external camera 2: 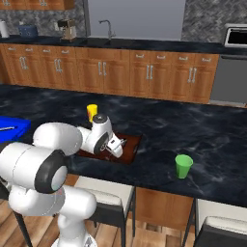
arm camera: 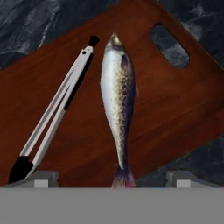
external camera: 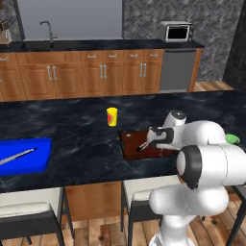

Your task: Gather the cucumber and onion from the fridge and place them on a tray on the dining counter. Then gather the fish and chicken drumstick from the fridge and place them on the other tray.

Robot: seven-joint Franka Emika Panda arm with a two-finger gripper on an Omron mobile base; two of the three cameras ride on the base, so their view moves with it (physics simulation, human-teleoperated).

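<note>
Seen from the camera on the hand, the gripper (arm camera: 112, 177) hangs just above the other tray (arm camera: 175, 109), a dark reddish-brown board with a handle slot near one corner, and its two fingertips (arm camera: 43, 178) stand wide apart with nothing between them. The fish (arm camera: 117, 103) lies flat on that board, silvery and speckled, its reddish tail pointing toward the gap between the fingertips and its head pointing away. Just beside it, not touching, lies a pair of metal tongs (arm camera: 54, 113) with black tips, angled across the wood. From the left base view the arm reaches forward and down over the dining counter (external camera: 72, 129), and the gripper (external camera: 142, 146) sits low over the reddish-brown tray (external camera: 129, 144) near the counter's front edge, above the stools (external camera: 29, 211). A small yellow cup (external camera: 112, 116) with a red mark stands a little behind the board. Well to the left along the counter rests the blue tray (external camera: 33, 158) with a second pair of tongs (external camera: 17, 156) lying in it. In the right base view a green cup (external camera 2: 183, 166) stands on the counter off to the right of the board (external camera 2: 131, 144). Farther back runs the wall counter (external camera 2: 144, 46) with wooden cupboard doors, a sink tap (external camera 2: 107, 26) and a microwave (external camera: 177, 31).
</note>
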